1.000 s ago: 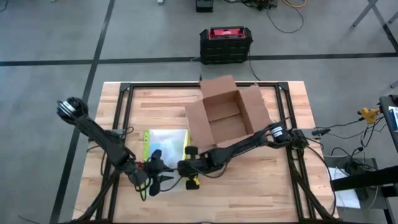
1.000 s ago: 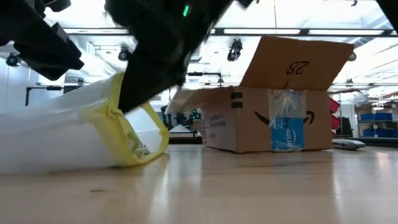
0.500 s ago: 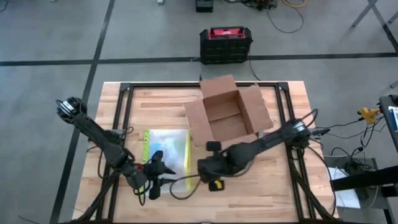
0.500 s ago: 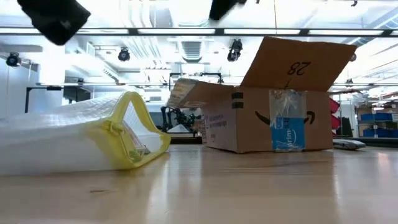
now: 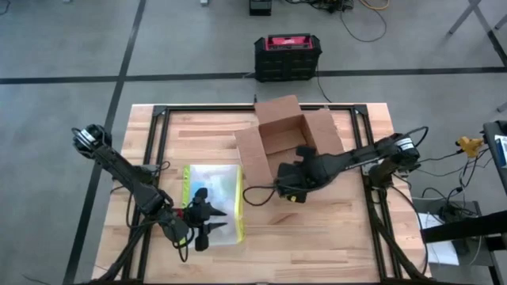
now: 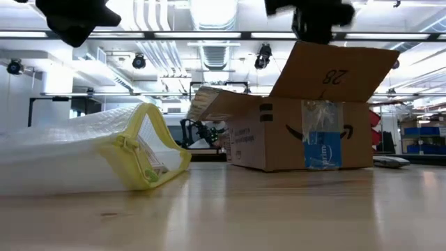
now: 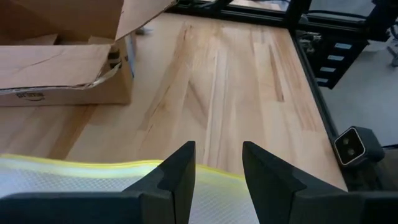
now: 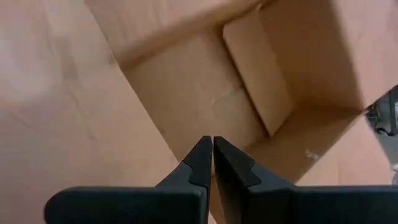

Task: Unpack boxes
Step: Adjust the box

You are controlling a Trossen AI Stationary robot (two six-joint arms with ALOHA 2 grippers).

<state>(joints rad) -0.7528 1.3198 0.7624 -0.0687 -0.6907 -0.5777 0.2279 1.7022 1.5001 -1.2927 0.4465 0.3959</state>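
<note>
High view: the brown cardboard box (image 5: 287, 146) sits open on the far middle of the wooden desk (image 5: 333, 237), flaps spread. The right claw (image 5: 290, 192) hangs over the box's near edge, arm stretched in from the right. The left claw (image 5: 207, 222) rests over the near end of a clear yellow-edged pouch (image 5: 212, 193), fingers partly apart.

Low view: the box (image 6: 300, 132) shows "28" handwritten on its raised flap, a black arrow mark and a blue label.

Left wrist view: fingers (image 7: 177, 174) stand apart above the pouch's yellow edge (image 7: 93, 165), gripping nothing.

Right wrist view: the right claw (image 8: 212, 155) is pinched shut, empty, pointing into the box's interior (image 8: 249, 81).
</note>
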